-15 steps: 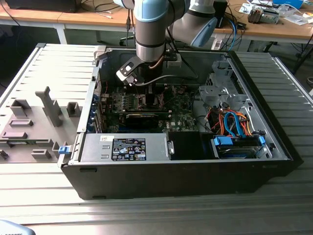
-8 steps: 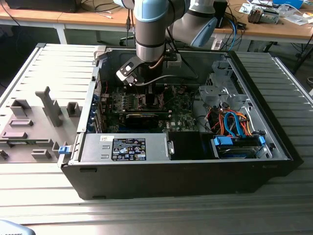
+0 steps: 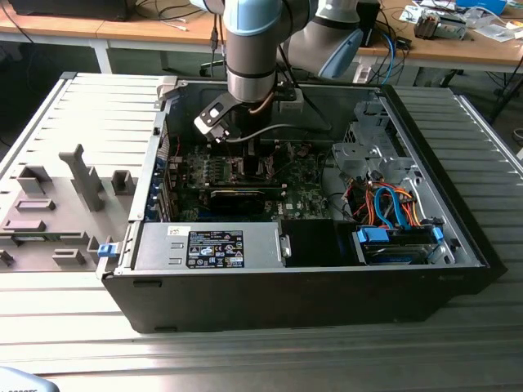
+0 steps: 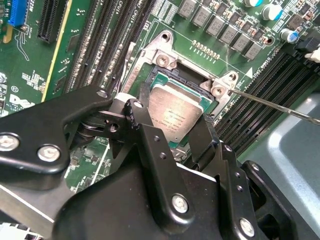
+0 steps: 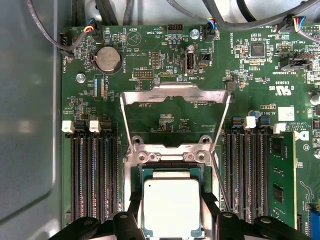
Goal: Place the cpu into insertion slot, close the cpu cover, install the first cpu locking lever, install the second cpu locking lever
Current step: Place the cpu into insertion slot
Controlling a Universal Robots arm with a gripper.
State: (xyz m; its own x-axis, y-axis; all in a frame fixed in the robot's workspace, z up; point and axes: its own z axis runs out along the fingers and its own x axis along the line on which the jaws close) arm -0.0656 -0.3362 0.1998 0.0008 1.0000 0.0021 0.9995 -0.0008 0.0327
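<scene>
The cpu [image 5: 171, 200], a silvery square chip, lies flat in the insertion slot [image 5: 140, 175] on the green motherboard [image 5: 165, 55]. My gripper [image 5: 172, 209] straddles it, with a black finger [image 5: 134, 217] pressed against each of two opposite sides. In the second wrist view the cpu [image 4: 175, 112] sits level between the fingers [image 4: 145, 112], my gripper [image 4: 176, 119] shut on it. The cpu cover [image 5: 172, 95] is swung fully open and lies back over the board beyond the hinge. A thin wire locking lever [image 5: 221, 185] stands loose beside the socket. In the exterior view my gripper [image 3: 245, 155] reaches down into the computer case.
Black memory slots [image 5: 95, 175] flank the socket on both sides, with one module [image 5: 280, 180] fitted. The open case [image 3: 458, 220] holds a power supply [image 3: 208, 245] and orange and blue cables [image 3: 392, 204]. A grey fixture plate [image 3: 57, 204] lies at the exterior view's left.
</scene>
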